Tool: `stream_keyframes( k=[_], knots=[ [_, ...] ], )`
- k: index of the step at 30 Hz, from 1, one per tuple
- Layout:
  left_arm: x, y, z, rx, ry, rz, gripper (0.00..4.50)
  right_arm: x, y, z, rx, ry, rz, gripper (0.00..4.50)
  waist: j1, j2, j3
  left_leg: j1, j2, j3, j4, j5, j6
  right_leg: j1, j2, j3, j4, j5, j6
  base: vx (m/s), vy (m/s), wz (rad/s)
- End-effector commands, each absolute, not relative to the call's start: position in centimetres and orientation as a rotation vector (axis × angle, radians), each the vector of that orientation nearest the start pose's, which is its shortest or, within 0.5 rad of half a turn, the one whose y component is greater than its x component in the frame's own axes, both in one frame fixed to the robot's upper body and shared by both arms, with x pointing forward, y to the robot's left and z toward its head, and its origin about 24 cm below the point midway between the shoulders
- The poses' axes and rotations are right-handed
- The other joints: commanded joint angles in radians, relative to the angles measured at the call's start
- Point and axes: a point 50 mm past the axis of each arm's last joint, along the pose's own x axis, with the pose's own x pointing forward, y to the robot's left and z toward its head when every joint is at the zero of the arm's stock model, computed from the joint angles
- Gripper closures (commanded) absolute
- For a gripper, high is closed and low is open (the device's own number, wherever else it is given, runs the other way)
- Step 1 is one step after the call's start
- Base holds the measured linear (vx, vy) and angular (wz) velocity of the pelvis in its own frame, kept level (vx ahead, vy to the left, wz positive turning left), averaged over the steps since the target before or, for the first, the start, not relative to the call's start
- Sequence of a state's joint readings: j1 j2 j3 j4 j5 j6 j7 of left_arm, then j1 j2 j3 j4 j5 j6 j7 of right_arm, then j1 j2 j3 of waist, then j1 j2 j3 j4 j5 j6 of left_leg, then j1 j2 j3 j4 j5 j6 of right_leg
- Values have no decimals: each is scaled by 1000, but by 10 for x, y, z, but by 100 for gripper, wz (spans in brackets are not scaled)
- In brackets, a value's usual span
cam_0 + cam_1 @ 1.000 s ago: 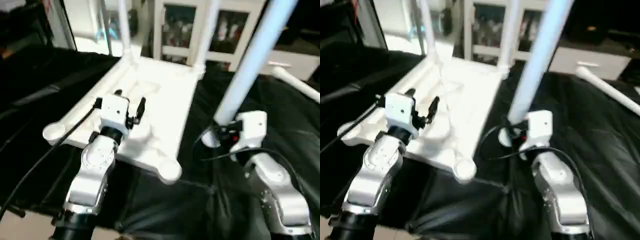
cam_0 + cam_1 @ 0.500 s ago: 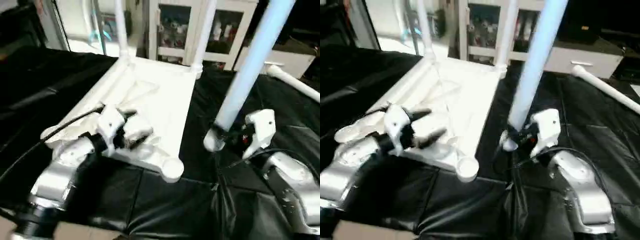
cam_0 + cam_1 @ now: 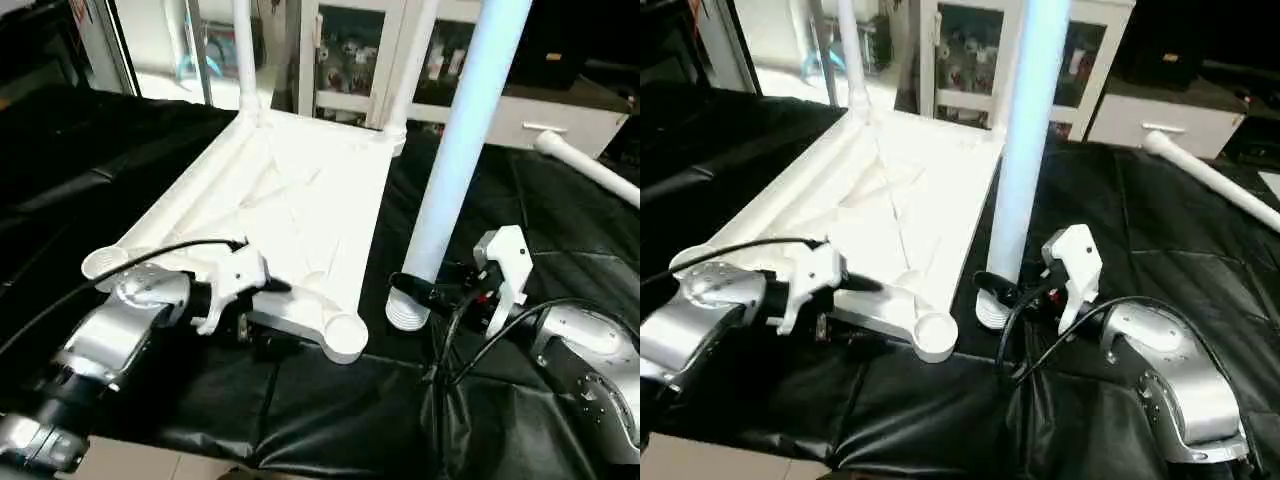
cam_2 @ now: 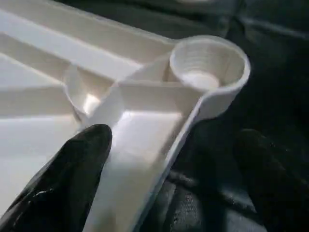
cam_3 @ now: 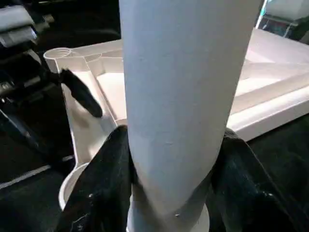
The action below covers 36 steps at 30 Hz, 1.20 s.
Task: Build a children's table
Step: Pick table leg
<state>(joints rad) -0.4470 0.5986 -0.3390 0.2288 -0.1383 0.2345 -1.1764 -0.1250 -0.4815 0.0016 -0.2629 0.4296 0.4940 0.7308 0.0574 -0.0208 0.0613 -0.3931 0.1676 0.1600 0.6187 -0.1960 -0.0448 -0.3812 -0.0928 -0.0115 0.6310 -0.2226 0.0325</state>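
The white tabletop (image 3: pixel 300 190) lies upside down on the black cloth, ribs up. Two legs (image 3: pixel 243 50) (image 3: pixel 410 60) stand in its far corner sockets. My right gripper (image 3: pixel 428 292) is shut on a third leg (image 3: pixel 455 150), holding it upright. That leg's ribbed end (image 3: pixel 405 312) is in the air above the cloth just right of the empty near-right socket (image 3: pixel 345 335). My left gripper (image 4: pixel 169 179) is open and straddles the tabletop's near rim. One finger (image 4: pixel 72 183) is inside the rim, the other (image 4: pixel 270 179) over the cloth. A fourth leg (image 3: pixel 585 165) lies at the far right.
The near-left socket (image 3: pixel 105 262) is empty. A white glass-door cabinet (image 3: pixel 350 60) and a low white unit (image 3: pixel 560 115) stand behind the table. Black cloth (image 3: pixel 560 230) covers the work surface; its front edge and the floor (image 3: pixel 150 465) lie close below my left arm.
My left arm dropped from above the tabletop to its near rim and its gripper opened wider. The right gripper brought the held leg more upright and closer to the near-right socket.
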Motion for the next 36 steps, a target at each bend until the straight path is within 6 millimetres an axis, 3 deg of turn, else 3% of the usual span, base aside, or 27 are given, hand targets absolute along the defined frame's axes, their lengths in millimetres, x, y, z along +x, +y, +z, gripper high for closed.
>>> stream_keyframes(
  k=[1,3,5,7,12,20,22,36],
  knots=[
    [292,160,73,488,453,-1335,40,253,-171,111,-51,138,875,264,5,1,-73,28,40,-6,-79,-30,39,30,-37,17,-48,133,-235,0,0,0],
    [294,156,75,482,445,-1362,43,254,-173,112,-52,140,873,264,8,1,-71,24,40,-3,-77,-12,58,29,-37,15,-46,170,-257,0,0,0],
    [294,155,75,476,447,-1376,67,254,-173,112,-52,140,873,264,10,2,-68,26,44,-1,-80,-46,60,28,-40,15,-49,132,-271,0,0,0],
    [296,153,75,479,447,-1389,83,254,-173,113,-52,138,871,264,11,5,-62,29,50,2,-88,-126,34,25,-41,16,-56,20,-265,0,0,0],
    [297,151,76,478,446,-1409,125,255,-171,113,-50,133,866,264,9,6,-58,32,52,1,-96,-199,-8,19,-42,18,-64,-60,-244,0,0,0],
    [297,152,74,509,471,-1428,176,256,-171,113,-46,127,856,264,9,6,-61,28,50,1,-94,-167,-5,22,-41,17,-60,-6,-239,0,0,0],
    [297,153,74,515,474,-1431,206,256,-171,113,-47,127,855,264,9,6,-61,29,51,1,-94,-164,-2,22,-41,17,-60,-1,-243,0,0,0],
    [300,156,68,615,504,-1422,305,255,-170,112,-44,127,855,264,8,10,-58,30,52,0,-98,-193,-14,20,-42,18,-63,-18,-243,0,0,0]
  ],
)
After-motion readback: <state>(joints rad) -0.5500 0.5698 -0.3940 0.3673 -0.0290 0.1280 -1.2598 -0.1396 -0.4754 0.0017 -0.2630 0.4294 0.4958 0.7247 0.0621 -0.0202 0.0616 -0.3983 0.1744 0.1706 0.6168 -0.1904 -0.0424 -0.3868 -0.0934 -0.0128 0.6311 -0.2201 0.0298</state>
